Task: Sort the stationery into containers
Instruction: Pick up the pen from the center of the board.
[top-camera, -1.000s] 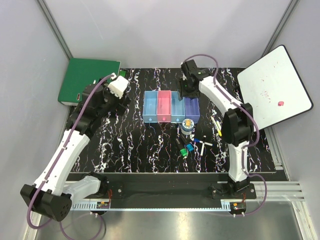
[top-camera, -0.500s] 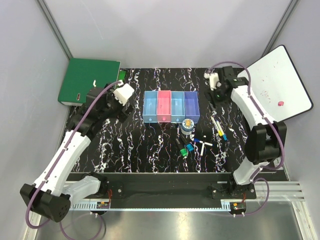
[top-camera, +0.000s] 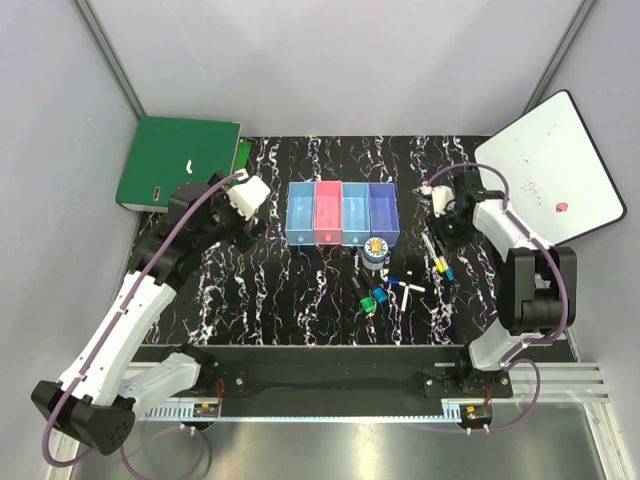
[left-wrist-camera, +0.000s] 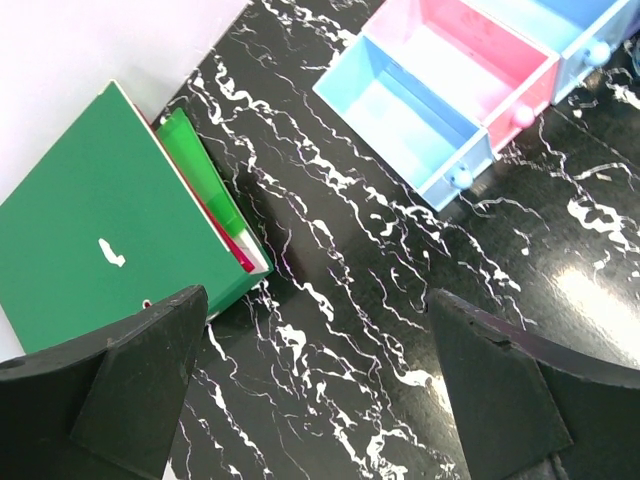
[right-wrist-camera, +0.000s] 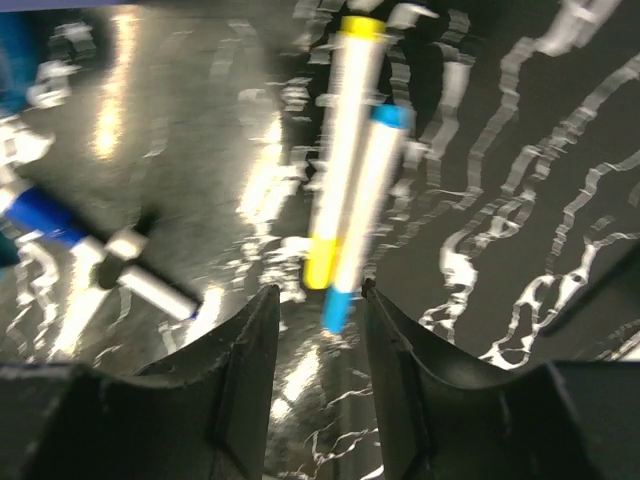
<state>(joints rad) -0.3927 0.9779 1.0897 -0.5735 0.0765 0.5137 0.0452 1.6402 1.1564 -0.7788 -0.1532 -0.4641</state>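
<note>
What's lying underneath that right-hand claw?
Two thin white pens lie side by side on the black table: a yellow-tipped pen and a blue-tipped pen, whose near end shows between the open fingers of the right gripper. The fingers hide whatever lies beneath them.

Four translucent bins (top-camera: 341, 236) stand joined in a row, open tops up: light blue, pink, light blue and purple-blue, from left to right. Just in front of the right-hand bins sits the tape roll (top-camera: 375, 250), lying flat, blue-rimmed, patterned face up. Nearer still lie short black markers (top-camera: 372, 297) with green and blue caps, close together, and beside them thin white pens (top-camera: 405, 286), crossed. Off to the right two more pens (right-wrist-camera: 345, 170), one yellow-ended and one blue-ended, lie side by side, touching.
</note>
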